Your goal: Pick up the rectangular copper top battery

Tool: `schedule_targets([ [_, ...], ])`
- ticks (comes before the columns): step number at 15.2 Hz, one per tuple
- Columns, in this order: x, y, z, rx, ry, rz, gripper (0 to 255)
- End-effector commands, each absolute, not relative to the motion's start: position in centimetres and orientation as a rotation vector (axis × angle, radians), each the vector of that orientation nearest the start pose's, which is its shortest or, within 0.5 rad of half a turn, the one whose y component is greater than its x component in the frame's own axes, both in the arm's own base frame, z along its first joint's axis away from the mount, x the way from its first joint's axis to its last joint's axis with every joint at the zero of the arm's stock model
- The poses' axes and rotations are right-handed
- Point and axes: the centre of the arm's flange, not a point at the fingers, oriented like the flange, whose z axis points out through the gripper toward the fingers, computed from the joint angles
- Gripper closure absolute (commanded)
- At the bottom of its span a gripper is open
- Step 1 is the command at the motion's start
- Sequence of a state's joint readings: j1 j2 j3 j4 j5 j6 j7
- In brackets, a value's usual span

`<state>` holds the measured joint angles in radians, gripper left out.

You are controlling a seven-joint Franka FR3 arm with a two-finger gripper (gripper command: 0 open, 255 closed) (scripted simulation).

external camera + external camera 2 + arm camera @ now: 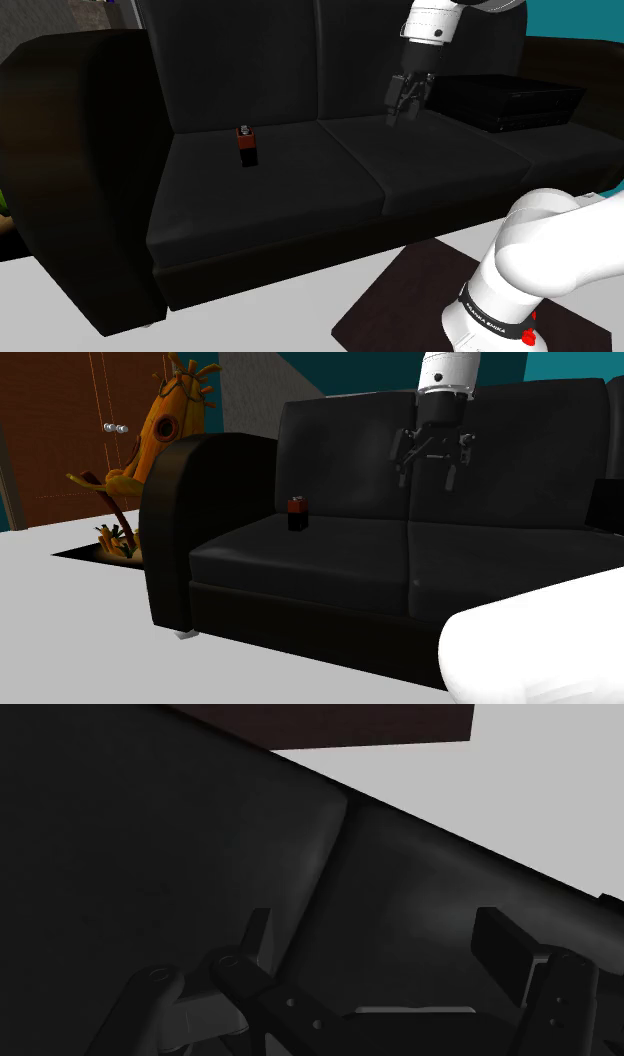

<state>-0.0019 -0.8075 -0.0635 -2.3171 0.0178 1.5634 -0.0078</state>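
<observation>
A small rectangular battery (246,144) with a copper-red top and black lower half stands upright on the black sofa's seat cushion (260,195), near the backrest. In the second exterior view the battery (296,513) stands on the cushion nearest the armrest. My gripper (404,103) hangs open above the middle cushion, well off to the shoulder view's right of the battery and higher than it. From the second exterior view the gripper (430,464) shows its fingers spread, nothing between them. In the wrist view the fingers (505,949) stand apart over dark cushions.
A flat black box (510,100) lies on the sofa's seat at the shoulder view's right. A wide black armrest (70,150) bounds the seat on the left. An orange figure (165,427) stands beyond the sofa by a wooden cupboard (70,432).
</observation>
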Motion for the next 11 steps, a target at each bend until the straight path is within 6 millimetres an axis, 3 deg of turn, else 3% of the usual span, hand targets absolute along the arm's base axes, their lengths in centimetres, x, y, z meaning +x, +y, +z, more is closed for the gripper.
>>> schedule_targets([
  [1, 30.0, -2.5, 61.4, -3.078, 0.059, -0.084, 0],
  [11, 40.5, 6.4, 60.8, -3.107, 0.100, -0.050, 0],
])
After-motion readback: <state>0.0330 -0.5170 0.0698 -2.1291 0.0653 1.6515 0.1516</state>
